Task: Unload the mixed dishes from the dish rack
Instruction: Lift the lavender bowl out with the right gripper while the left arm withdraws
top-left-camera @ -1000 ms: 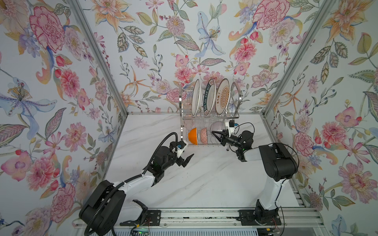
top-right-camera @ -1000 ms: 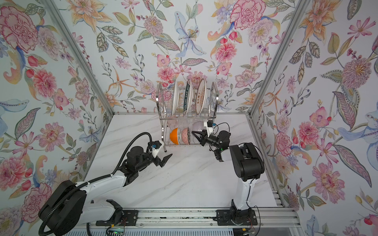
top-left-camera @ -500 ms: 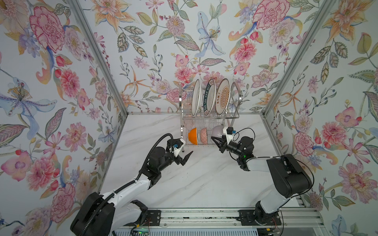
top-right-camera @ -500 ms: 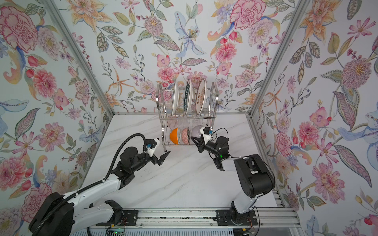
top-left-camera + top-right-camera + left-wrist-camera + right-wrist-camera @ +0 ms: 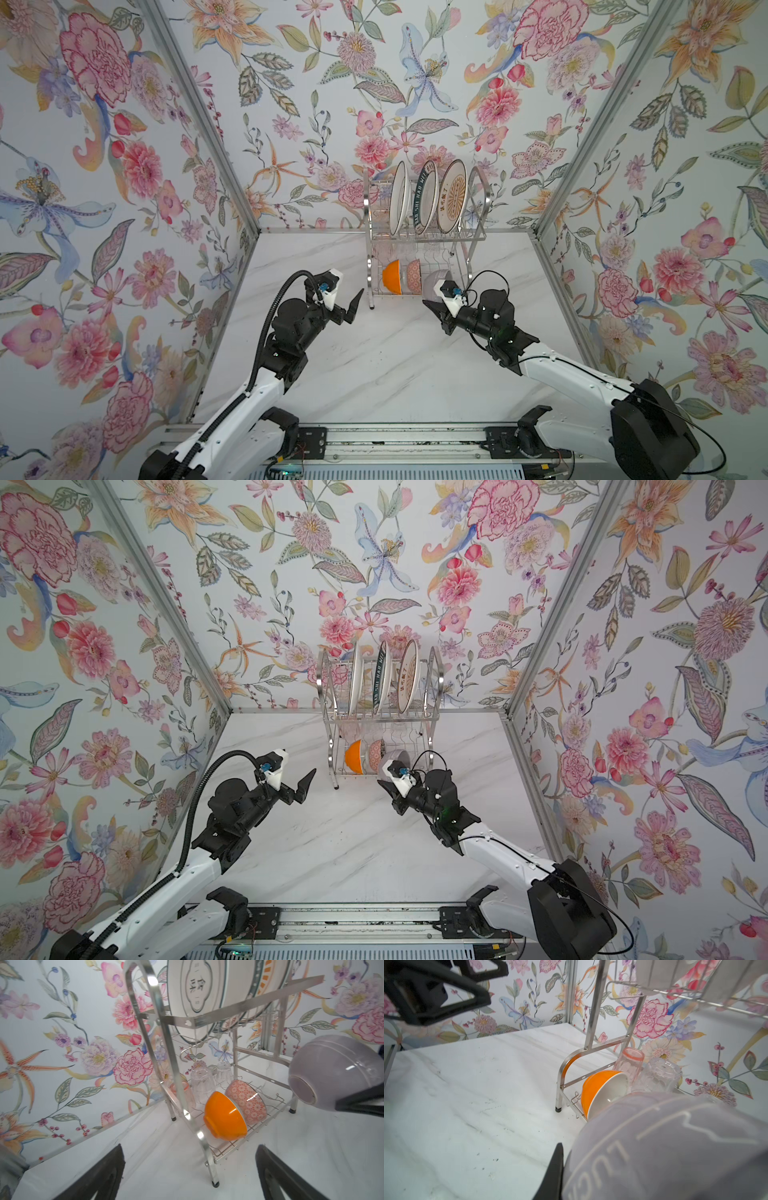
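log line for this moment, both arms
right gripper: shut on grey bowl, outside rack | left gripper: open, empty | in rack: orange bowl, pink bowl, plates, glasses

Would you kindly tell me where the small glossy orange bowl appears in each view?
In a top view: orange bowl, lower shelf, leftmost.
In a top view: same bowl, same spot.
Left wrist: beside the pink-patterned bowl.
Right wrist: before a clear glass tumbler.
Shared landmark: chrome wire dish rack.

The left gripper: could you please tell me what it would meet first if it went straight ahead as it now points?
Probably the curved side frame of the dish rack, with the orange bowl just behind it; depth is hard to judge.
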Controlling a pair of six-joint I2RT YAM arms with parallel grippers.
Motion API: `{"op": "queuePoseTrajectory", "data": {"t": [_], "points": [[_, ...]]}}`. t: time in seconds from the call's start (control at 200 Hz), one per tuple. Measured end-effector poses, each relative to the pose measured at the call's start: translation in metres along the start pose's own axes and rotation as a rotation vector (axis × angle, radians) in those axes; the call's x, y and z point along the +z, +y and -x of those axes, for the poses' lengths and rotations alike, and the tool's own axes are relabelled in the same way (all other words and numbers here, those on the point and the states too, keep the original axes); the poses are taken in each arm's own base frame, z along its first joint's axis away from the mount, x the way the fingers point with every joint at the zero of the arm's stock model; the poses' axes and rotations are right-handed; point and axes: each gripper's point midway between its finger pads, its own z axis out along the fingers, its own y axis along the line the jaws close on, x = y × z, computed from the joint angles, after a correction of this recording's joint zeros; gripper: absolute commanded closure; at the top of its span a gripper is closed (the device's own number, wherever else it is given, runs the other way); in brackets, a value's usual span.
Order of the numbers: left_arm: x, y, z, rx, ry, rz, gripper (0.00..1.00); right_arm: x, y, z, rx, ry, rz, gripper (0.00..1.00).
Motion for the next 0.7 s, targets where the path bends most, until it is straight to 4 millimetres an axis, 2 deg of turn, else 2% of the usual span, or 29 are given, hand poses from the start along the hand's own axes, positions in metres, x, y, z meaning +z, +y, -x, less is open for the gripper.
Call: {"op": "queuePoseTrajectory", "data": {"t": [0.085,0.28,0.405,0.561,0.701], "points": [[-0.001,0.019,0.000,-0.019,0.028,0.059,0.01,0.005,0.016,-0.005,-0.046,0.091,0.038,1.00],[-0.001,0.050,0.001,-0.061,0.090,0.151,0.01,0.030,0.072,-0.020,-0.212,0.292,0.199,1.00],[0.000,0.071,-0.011,-0.114,0.140,0.209,0.01,0.047,0.099,-0.039,-0.326,0.410,0.276,1.00],[0.002,0.093,-0.030,-0.177,0.200,0.255,0.00,0.065,0.123,-0.063,-0.464,0.549,0.355,1.00],[0.006,0.111,-0.043,-0.208,0.248,0.298,0.01,0.081,0.142,-0.069,-0.571,0.610,0.425,1.00]]}}
